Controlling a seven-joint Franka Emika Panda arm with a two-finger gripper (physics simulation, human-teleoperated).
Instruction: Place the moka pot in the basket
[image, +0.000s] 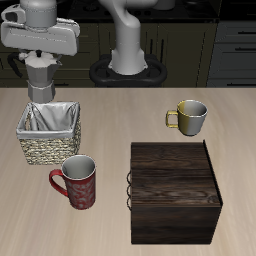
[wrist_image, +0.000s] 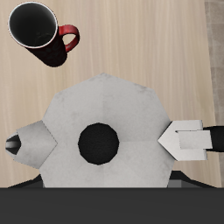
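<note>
The silver faceted moka pot (image: 41, 82) hangs in my gripper (image: 40, 60), which is shut on its upper part. The pot is upright, and its base is just above the back rim of the woven basket (image: 45, 150) with the light cloth lining. In the wrist view the pot's lid (wrist_image: 131, 105) with its black knob fills the middle. My gripper (wrist_image: 105, 142) has its fingertips (wrist_image: 185, 140) pressed against opposite sides of the pot. The basket is hidden under the pot in that view.
A red patterned mug (image: 77, 182) stands nearer the table's front edge, close to the basket; it also shows in the wrist view (wrist_image: 39, 31). A dark wooden box (image: 175, 190) sits beside it. A metallic yellow-handled mug (image: 189, 116) stands farther back.
</note>
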